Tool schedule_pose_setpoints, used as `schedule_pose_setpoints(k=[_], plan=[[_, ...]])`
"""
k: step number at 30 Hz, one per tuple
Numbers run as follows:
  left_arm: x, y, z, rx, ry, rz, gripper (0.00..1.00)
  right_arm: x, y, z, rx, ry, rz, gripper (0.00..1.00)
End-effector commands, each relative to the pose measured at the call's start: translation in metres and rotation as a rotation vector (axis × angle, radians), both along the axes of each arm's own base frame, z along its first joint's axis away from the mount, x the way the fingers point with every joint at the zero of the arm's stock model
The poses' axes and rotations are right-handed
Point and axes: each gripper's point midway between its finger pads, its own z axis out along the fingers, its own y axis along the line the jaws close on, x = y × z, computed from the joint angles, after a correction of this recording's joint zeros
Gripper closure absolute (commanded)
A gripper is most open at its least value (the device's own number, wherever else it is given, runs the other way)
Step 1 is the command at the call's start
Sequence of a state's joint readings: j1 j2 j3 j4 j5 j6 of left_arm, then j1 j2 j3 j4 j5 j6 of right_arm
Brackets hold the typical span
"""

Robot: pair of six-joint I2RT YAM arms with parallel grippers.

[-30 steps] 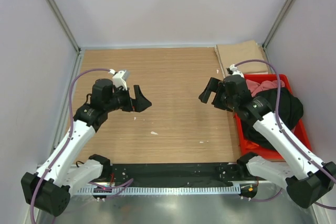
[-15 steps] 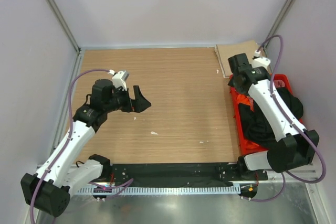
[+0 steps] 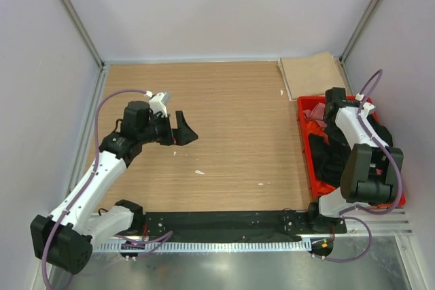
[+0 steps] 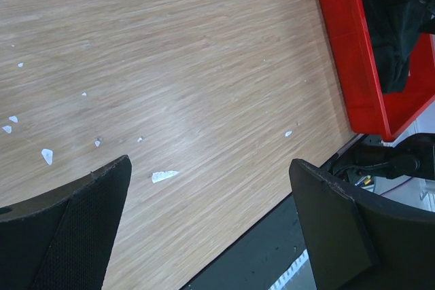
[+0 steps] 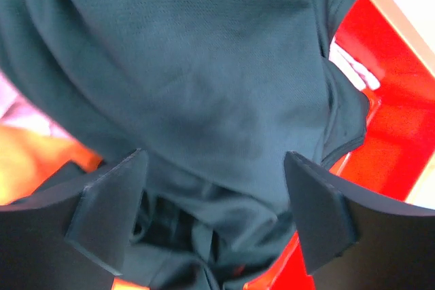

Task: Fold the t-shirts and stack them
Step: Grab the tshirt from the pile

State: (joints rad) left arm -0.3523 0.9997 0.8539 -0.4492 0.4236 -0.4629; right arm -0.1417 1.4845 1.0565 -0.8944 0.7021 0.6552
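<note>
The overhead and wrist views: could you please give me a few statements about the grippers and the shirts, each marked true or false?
1. The left gripper is open over bare wood of the table. True.
2. The right gripper is shut on the black t-shirt. False: its jaws stand open, one to each side over that shirt.
3. The tan t-shirt lies flat at the table's far right corner, beyond the red crate. True.
4. The black t-shirt is spread out on the table. False: it lies bunched inside the red crate.
</note>
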Motion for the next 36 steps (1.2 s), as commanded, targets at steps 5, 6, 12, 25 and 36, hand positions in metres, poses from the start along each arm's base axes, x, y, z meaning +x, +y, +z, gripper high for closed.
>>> schedule_pose_setpoints(k=[5, 6, 12, 25, 36], plan=[[0.002, -0.008, 0.006, -0.037, -0.004, -0.029, 0.03, 0.022, -0.023, 0.001, -0.069, -0.075, -0.026, 0.38], [0.002, -0.009, 0.006, -0.038, -0.001, -0.028, 0.05, 0.021, -0.025, 0.006, -0.083, -0.084, -0.030, 0.42], [0.001, -0.008, 0.008, -0.064, 0.011, 0.005, 0.07, 0.023, -0.036, 0.008, -0.083, -0.103, -0.048, 0.59], [0.014, -0.009, 0.052, -0.087, 0.032, 0.063, 0.08, 0.074, -0.008, 0.148, 0.041, -0.359, 0.156, 0.99], [0.069, 0.079, 0.084, 0.038, 0.005, 0.479, 0.04, 0.097, 0.278, 0.362, 0.684, -0.973, 1.058, 0.99]])
